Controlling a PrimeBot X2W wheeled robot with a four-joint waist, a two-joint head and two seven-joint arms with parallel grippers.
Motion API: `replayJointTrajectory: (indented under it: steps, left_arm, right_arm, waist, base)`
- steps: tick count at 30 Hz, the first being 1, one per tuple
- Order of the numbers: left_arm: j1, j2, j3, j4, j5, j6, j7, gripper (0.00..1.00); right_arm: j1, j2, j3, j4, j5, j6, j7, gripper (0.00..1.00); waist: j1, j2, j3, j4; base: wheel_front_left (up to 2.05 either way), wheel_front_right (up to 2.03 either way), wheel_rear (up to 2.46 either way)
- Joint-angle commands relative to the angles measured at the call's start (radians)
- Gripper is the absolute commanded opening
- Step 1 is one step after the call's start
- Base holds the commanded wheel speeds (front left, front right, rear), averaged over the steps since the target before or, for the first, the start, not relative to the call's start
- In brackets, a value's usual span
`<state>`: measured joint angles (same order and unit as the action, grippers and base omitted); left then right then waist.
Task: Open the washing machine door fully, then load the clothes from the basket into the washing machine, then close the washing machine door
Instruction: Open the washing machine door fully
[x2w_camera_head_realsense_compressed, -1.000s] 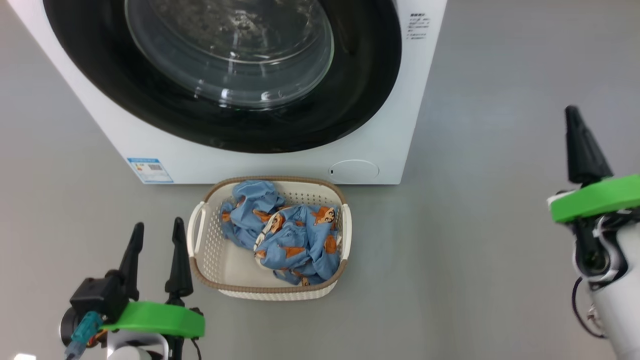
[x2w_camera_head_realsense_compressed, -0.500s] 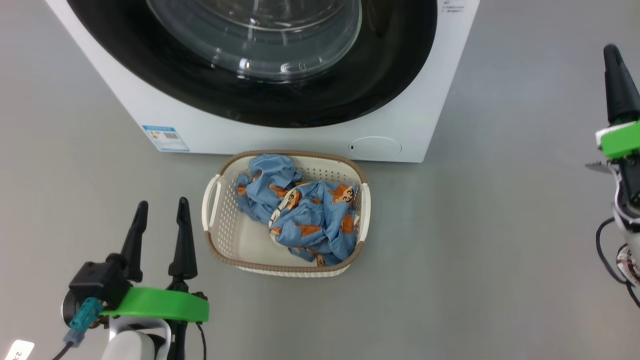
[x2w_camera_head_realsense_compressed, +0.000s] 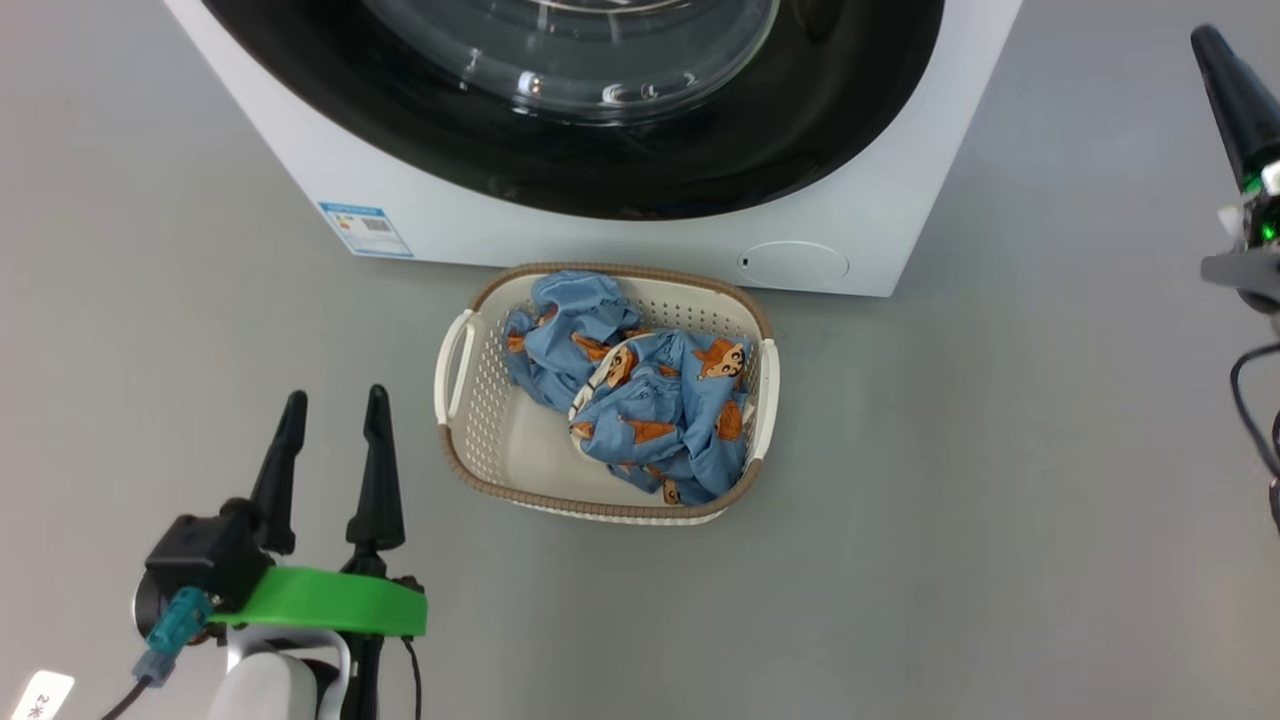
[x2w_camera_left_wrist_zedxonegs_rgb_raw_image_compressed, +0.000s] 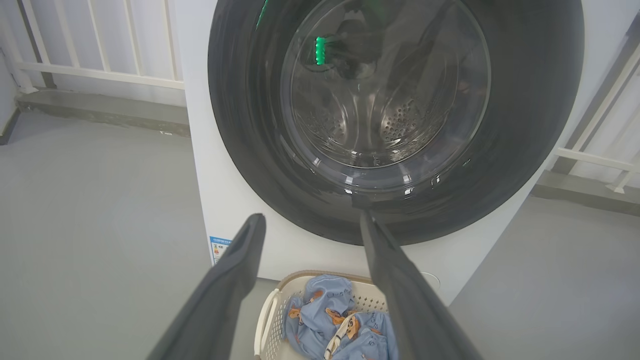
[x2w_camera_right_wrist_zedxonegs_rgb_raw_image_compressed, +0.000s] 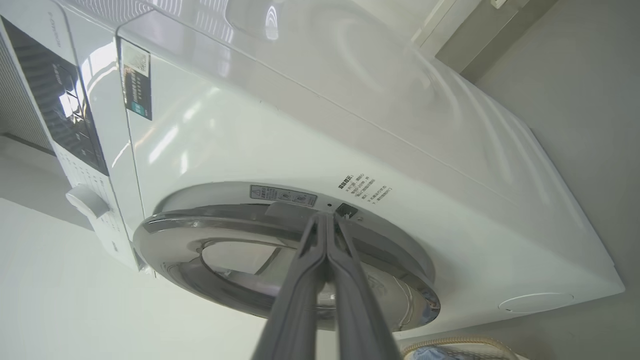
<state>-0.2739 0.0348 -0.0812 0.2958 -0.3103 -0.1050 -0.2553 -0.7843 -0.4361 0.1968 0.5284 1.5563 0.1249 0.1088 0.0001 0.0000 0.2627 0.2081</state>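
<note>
evidently step 1: the washing machine door (x2w_camera_left_wrist_zedxonegs_rgb_raw_image_compressed: 385, 125) looks slightly ajar. right hand (x2w_camera_right_wrist_zedxonegs_rgb_raw_image_compressed: 327, 219), pinched closed, points at its rim and should hook it next; left hand (x2w_camera_head_realsense_compressed: 336, 400) wide, empty.

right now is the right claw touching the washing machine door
Apart. The head view shows grey floor between the right claw and the washing machine, so its tips are off the washing machine door.

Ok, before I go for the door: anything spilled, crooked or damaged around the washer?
Nothing stands out. The cream perforated plastic basket sits upright on the grey floor before the white front-loading washing machine, the light-blue printed clothes all inside it. The black-rimmed round glass door looks slightly ajar and intact.
</note>
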Motion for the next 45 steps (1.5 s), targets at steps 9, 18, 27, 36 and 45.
replayJointTrajectory:
  steps: [9, 18, 27, 36, 45]
  left_arm:
    - [-0.057, 0.015, 0.012, -0.044, -0.026, 0.003, -0.006, 1.00]
    - [-0.079, 0.015, -0.007, -0.063, -0.048, 0.009, -0.006, 1.00]
    - [-0.104, 0.015, -0.030, -0.074, -0.060, 0.015, -0.006, 1.00]
    - [-0.110, 0.015, -0.048, -0.081, -0.083, 0.027, -0.006, 1.00]
    - [-0.108, 0.015, -0.058, -0.085, -0.100, 0.037, -0.006, 1.00]
  right_arm:
    - [-0.136, 0.001, -0.006, 0.036, 0.087, 0.006, 0.156, 0.00]
    - [-0.280, 0.008, 0.007, 0.101, 0.089, 0.006, 0.257, 0.00]
    - [-0.408, 0.003, 0.037, 0.188, 0.061, 0.006, 0.329, 0.00]
    - [-0.502, 0.008, 0.055, 0.273, 0.054, 0.006, 0.392, 0.00]
    - [-0.564, 0.024, 0.070, 0.328, 0.044, 0.006, 0.426, 0.00]
  waist:
    - [-0.0001, 0.0000, 0.060, 0.032]
    - [-0.0001, 0.0000, 0.120, 0.062]
    - [-0.0001, 0.0000, 0.164, 0.097]
    - [-0.0001, 0.0000, 0.196, 0.134]
    - [-0.0001, 0.0000, 0.207, 0.162]
  base:
    - [0.00, 0.00, 0.00]
    - [0.00, 0.00, 0.00]
    - [0.00, 0.00, 0.00]
    - [0.00, 0.00, 0.00]
    - [0.00, 0.00, 0.00]
